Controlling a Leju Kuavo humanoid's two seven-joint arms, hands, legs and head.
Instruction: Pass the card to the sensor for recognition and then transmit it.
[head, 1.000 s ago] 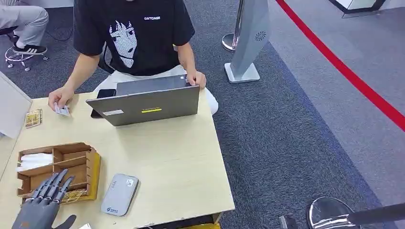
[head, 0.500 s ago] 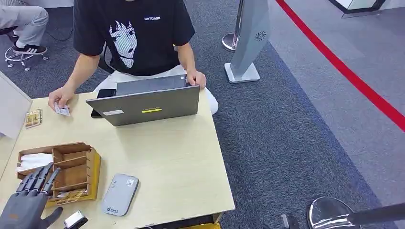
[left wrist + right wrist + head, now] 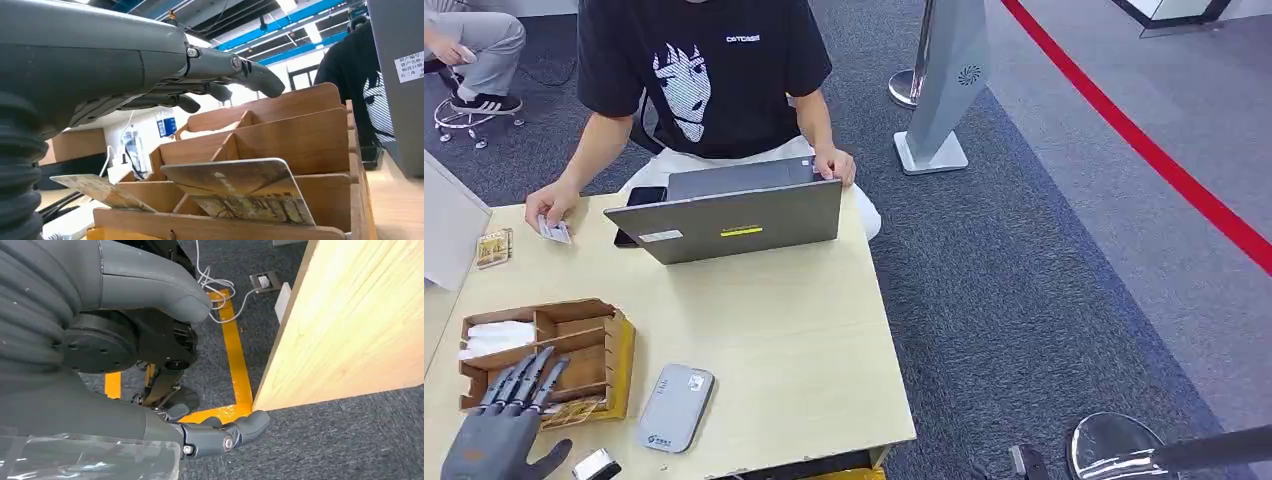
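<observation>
While the card [image 3: 240, 187] lies in the front slot of the wooden box [image 3: 574, 330] at the worktop's [image 3: 794, 340] near left corner, the left hand [image 3: 499, 435] hovers right above it, fingers apart, holding nothing. The card leans at a slant, just under the fingertips, its long side along the box front. The right hand [image 3: 220, 437] hangs low beside the worktop, fingers loose, holding nothing. The sensor [image 3: 674, 408] sits next to the box.

Office or demo hall: grey carpet floor [image 3: 1024, 300], red line [image 3: 1144, 150] and yellow floor tape [image 3: 235, 365], wooden desk [image 3: 794, 330] ahead of left hand [image 3: 499, 435], laptop [image 3: 739, 215] beyond it, person [image 3: 699, 80] seated behind.
</observation>
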